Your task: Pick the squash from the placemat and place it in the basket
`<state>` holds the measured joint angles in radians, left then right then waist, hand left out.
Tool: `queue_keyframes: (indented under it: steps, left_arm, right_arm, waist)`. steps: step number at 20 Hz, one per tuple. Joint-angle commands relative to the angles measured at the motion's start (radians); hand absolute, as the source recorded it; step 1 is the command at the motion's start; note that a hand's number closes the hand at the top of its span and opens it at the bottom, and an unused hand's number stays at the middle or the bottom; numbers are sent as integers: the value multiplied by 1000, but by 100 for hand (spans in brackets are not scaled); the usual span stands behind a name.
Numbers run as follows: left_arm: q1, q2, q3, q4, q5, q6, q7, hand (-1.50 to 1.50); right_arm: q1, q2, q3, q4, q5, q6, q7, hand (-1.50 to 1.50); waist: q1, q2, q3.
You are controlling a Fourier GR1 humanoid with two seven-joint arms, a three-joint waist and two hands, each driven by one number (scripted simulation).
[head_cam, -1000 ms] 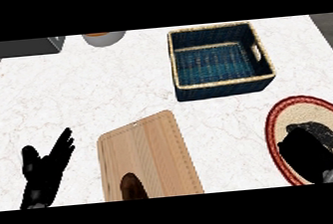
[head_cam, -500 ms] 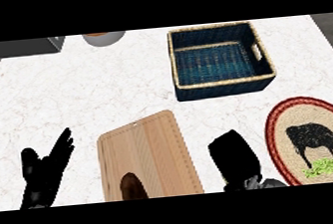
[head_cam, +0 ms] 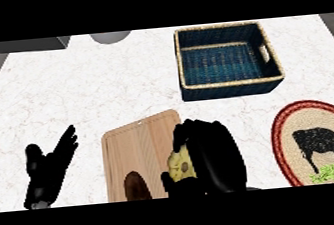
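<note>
Carry step: right hand (head_cam: 212, 155) curled round yellow squash (head_cam: 180, 164), over cutting board (head_cam: 139, 144); left hand (head_cam: 47, 167) resting open. Next: up to basket (head_cam: 231, 85), then release.

One head view, looking steeply down on the worktop

The single camera sits above the near edge and faces down and forward over the white marbled worktop (head_cam: 87, 91). The dark blue basket (head_cam: 229, 86) lies toward 1 o'clock, the cow-printed placemat (head_cam: 304, 122) at 4 o'clock, and the wooden cutting board (head_cam: 140, 147) near 6 o'clock, close under the lens. No second view overlaps it.
</note>
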<state>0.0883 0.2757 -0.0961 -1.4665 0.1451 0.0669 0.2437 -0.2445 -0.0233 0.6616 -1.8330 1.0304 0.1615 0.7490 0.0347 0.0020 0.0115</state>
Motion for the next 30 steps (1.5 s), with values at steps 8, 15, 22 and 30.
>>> queue_keyframes:
  steps: [8,15,22,30]
  left_arm:
    - [-1,8,2,67,5,-24,34,0]
    - [46,5,5,49,0,-19,20,0]
    - [19,-32,-6,79,-30,14,11,0]
    - [36,-15,31,76,-16,-8,-2,0]
  right_arm:
    - [-489,23,-36,-90,-71,-337,521,150]
    - [-830,23,-283,66,-88,-262,623,150]
    - [-1023,23,-527,278,-162,-177,545,150]
    - [-1017,-50,-635,463,-183,-143,350,150]
  waist:
    - [7,-7,-16]
    - [5,-9,-15]
    - [-20,-2,-14]
    - [-27,0,-12]
